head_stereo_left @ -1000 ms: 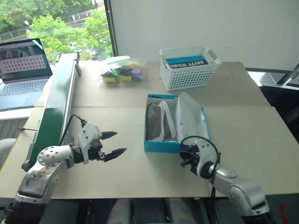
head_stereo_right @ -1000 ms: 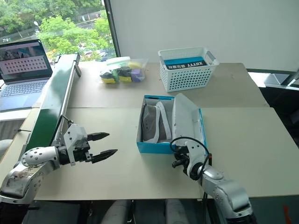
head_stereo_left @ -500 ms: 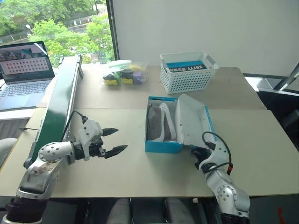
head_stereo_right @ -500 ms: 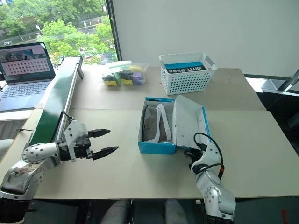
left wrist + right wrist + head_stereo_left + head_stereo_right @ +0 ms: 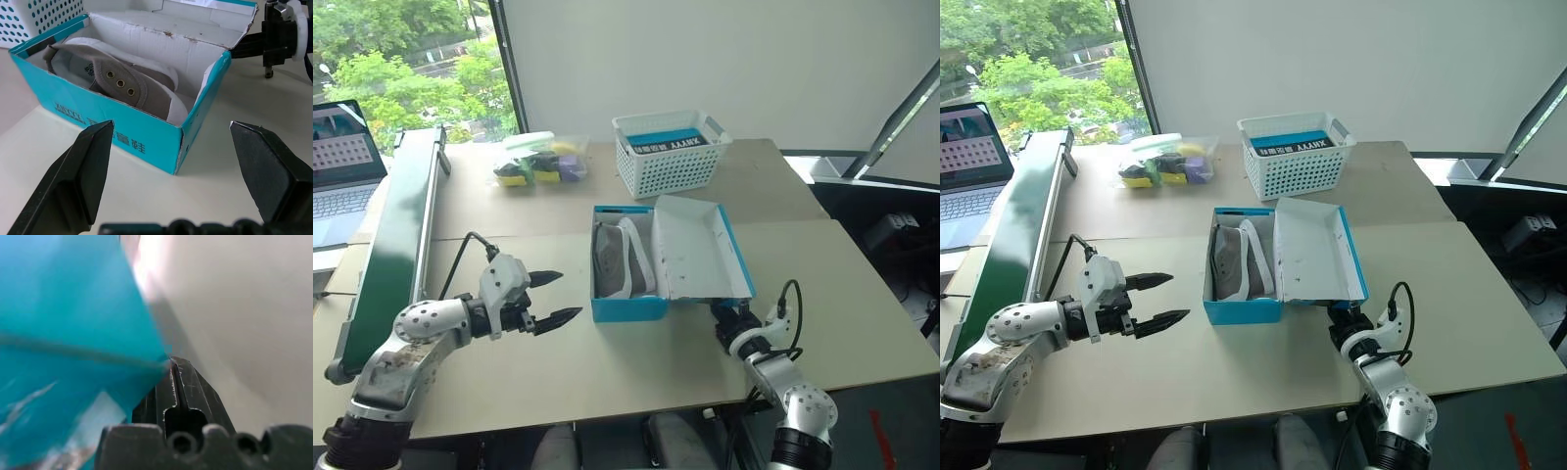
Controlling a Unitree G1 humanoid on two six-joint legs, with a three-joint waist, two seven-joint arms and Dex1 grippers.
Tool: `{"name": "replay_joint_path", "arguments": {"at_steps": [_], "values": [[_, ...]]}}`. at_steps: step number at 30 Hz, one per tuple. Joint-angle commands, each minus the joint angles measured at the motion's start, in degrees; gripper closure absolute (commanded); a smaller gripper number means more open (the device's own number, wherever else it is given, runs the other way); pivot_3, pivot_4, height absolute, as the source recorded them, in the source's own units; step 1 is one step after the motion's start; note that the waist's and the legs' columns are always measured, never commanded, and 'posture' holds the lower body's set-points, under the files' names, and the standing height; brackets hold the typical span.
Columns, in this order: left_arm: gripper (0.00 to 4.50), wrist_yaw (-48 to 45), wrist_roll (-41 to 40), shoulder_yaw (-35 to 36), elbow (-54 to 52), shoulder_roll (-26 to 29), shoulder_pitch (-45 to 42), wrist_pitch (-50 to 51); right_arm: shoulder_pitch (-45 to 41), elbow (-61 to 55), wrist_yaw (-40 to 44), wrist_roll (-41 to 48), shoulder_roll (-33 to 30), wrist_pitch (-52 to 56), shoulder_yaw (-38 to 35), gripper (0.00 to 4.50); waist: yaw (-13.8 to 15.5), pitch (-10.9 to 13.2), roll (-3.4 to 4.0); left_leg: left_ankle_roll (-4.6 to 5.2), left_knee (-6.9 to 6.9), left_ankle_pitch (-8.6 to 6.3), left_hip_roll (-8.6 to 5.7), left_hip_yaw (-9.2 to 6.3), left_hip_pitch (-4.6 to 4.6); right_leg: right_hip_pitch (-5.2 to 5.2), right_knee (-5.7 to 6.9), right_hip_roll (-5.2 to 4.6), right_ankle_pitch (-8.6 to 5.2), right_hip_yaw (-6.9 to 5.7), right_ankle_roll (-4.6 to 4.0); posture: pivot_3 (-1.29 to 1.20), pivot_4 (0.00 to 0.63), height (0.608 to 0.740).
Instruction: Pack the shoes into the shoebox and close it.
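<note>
The blue shoebox (image 5: 626,305) stands mid-table with its lid (image 5: 695,250) swung open to the right, white inside facing up. Both grey shoes (image 5: 615,257) lie inside the shoebox, soles on edge; the left wrist view shows one shoe (image 5: 132,83) up close. My left gripper (image 5: 553,299) hovers open to the left of the box, pointing at it, nothing between its fingers (image 5: 88,166). My right gripper (image 5: 732,318) is shut, its tip (image 5: 178,377) against the lid's (image 5: 73,323) near edge, at the near right corner.
A white lattice basket (image 5: 668,152) with a blue item stands behind the box. A clear bag of coloured things (image 5: 533,162) lies at the back left. A long green board (image 5: 396,225) runs along the left side, with a laptop (image 5: 337,186) beyond it.
The camera has swung. My right gripper has rolled over and moved right from the box's front to the lid's near corner. The left gripper has stayed put and open.
</note>
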Motion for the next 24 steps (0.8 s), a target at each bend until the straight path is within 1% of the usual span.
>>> {"name": "replay_joint_path", "arguments": {"at_steps": [1,2,3,4,6,7,8,9,14,16,19,22,24], "values": [[0.47,0.6,0.2,1.2,-1.9,0.5,0.2,0.3,-1.7,-2.9,3.1,2.7,2.0,-0.4,3.3,4.47,-0.1,0.0,0.06,0.00,0.00,0.00,0.02,0.04,-0.04,-0.05,0.01,0.03,0.01,0.02,0.01,0.00,0.150,0.738],[0.47,0.7,0.2,1.3,-2.0,0.5,0.3,0.3,-1.9,-4.5,4.2,3.0,1.9,-0.6,4.2,4.47,-0.1,0.0,0.08,0.00,0.00,0.00,0.04,0.07,-0.09,-0.10,0.00,0.04,0.01,0.02,0.02,0.00,0.150,0.738],[0.47,0.8,0.1,1.4,-2.2,0.5,0.5,0.4,-2.1,-6.4,5.5,3.7,1.8,-0.8,4.8,4.47,-0.1,0.2,0.34,0.00,0.01,0.00,0.04,0.09,-0.17,-0.18,-0.01,0.05,0.06,0.03,0.10,0.00,0.150,0.738],[0.47,1.0,0.1,1.6,-2.3,0.5,0.6,0.4,-2.3,-8.9,7.2,5.3,1.8,-1.0,5.5,4.47,0.0,0.5,0.79,0.00,0.01,0.00,0.02,0.13,-0.24,-0.26,-0.02,0.02,0.20,0.03,0.35,0.00,0.150,0.738],[0.47,1.5,0.0,2.1,-2.6,0.5,1.0,0.5,-2.8,-13.2,10.0,8.4,1.3,-0.8,7.1,4.47,0.3,0.5,1.17,0.00,-0.07,0.00,-0.10,0.17,-0.49,-0.58,0.04,-0.02,0.17,0.08,0.46,0.00,0.150,0.738],[0.47,1.8,0.0,2.3,-2.8,0.4,1.2,0.6,-3.2,-15.0,11.2,8.7,0.6,-0.9,8.3,4.47,0.4,0.5,1.22,0.01,-0.11,0.01,-0.31,0.17,-0.85,-1.06,0.21,-0.01,0.15,0.12,0.48,0.00,0.150,0.738],[0.47,2.0,0.0,2.5,-3.0,0.4,1.4,0.6,-3.6,-16.0,11.8,9.1,0.1,-0.9,9.1,4.47,0.4,0.5,1.23,0.01,-0.08,0.00,-0.39,0.14,-1.14,-1.40,0.56,-0.03,0.22,0.15,0.32,0.00,0.150,0.738],[0.47,2.1,0.1,2.5,-3.1,0.3,1.6,0.6,-4.2,-16.7,12.3,9.7,-0.4,-1.1,9.7,4.47,0.5,0.5,1.24,0.02,-0.06,-0.02,-0.41,0.12,-1.19,-1.49,0.71,-0.05,0.20,0.15,0.20,0.00,0.150,0.738],[0.47,3.4,0.0,3.3,-4.3,0.0,3.0,0.8,-7.7,-22.0,17.2,15.7,-3.6,-0.7,12.0,4.47,1.3,0.6,1.31,0.05,-0.03,-0.06,-0.52,0.08,-1.19,-1.44,0.69,-0.18,0.17,0.09,0.18,0.00,0.150,0.738],[0.47,4.0,-0.1,3.6,-4.7,-0.2,3.4,0.9,-9.1,-22.2,17.8,16.0,-5.6,0.3,13.9,4.47,1.3,0.6,1.31,0.05,0.10,-0.05,-0.55,0.08,-1.18,-1.37,0.69,-0.23,0.16,0.09,0.26,0.00,0.150,0.738],[0.47,4.8,-0.3,4.0,-5.5,-0.3,4.1,1.0,-12.2,-21.7,17.9,11.5,-9.9,2.0,18.7,4.47,1.4,0.6,1.31,0.05,0.20,-0.05,-0.55,0.06,-1.10,-1.21,0.63,-0.22,-0.02,0.04,0.61,0.00,0.150,0.738],[0.47,5.4,-0.4,4.5,-6.6,-0.4,5.4,1.1,-20.6,-17.6,15.7,-1.2,-13.8,0.9,26.5,4.47,1.1,0.6,1.32,0.05,0.20,-0.05,-0.55,0.09,-1.06,-1.23,0.66,-0.21,-0.03,0.07,0.61,0.00,0.150,0.738],[0.47,6.0,-0.6,4.8,-7.4,-0.6,6.2,1.2,-27.6,-11.9,15.2,-13.6,-15.6,-2.1,33.5,4.47,0.8,0.6,1.33,0.05,0.20,-0.05,-0.53,0.15,-1.04,-1.27,0.67,-0.18,-0.03,0.11,0.59,0.00,0.150,0.738]]}}
